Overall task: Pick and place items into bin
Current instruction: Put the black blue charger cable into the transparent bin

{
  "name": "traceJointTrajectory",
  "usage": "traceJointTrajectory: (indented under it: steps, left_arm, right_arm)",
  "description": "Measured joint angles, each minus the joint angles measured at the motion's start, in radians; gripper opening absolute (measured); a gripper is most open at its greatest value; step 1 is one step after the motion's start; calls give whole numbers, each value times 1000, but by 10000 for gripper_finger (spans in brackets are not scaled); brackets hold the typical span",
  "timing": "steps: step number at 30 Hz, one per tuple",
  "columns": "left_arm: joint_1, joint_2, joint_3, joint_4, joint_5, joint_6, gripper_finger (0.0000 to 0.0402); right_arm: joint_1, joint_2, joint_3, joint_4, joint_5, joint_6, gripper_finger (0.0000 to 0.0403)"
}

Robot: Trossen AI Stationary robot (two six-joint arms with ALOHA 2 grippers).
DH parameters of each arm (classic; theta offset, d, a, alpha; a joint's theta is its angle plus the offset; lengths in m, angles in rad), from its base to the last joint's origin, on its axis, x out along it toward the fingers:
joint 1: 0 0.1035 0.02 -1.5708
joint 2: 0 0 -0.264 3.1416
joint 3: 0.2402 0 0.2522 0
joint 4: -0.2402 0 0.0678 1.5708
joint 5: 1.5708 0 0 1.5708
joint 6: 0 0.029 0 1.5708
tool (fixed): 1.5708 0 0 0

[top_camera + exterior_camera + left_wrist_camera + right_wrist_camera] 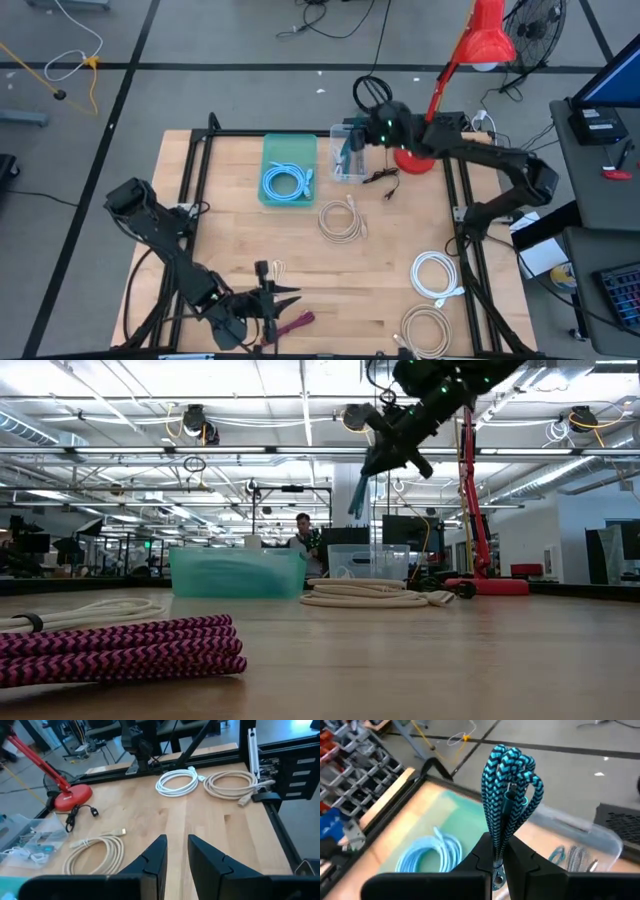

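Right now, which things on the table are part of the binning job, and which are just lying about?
Job:
teal cord in the right pincer
light blue coil in the green bin
beige coil
white coil
maroon cord

Lying about:
red lamp

My arms are dark and jointed, black throughout; green indicator lights glow near my right gripper. My fingers are black, angular, tapering wedges.

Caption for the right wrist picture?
Right gripper shut on teal braided cord, above clear bin next to green bin holding light blue cable.

Grey floor marked by dark lines, a fan (standing), ceiling pipes overhead.
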Motion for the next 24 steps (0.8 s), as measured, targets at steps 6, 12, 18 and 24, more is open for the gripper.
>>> traceJointTrajectory:
  steps: [6, 12, 18, 24]
  left_arm:
    - [-2, 11, 0, 8, 0, -25, 81]
    - [-5, 11, 0, 12, 1, -48, 81]
    - [-19, 11, 0, 9, 0, -47, 81]
    - [-31, 11, 0, -1, -18, -43, 81]
  right_arm:
    - [-28, 92, 160, -237, 1, 28, 11]
    - [-11, 229, 233, -294, -28, 43, 11]
    - [-5, 334, 290, -344, 4, 24, 11]
    - [-23, 368, 301, -404, 28, 22, 11]
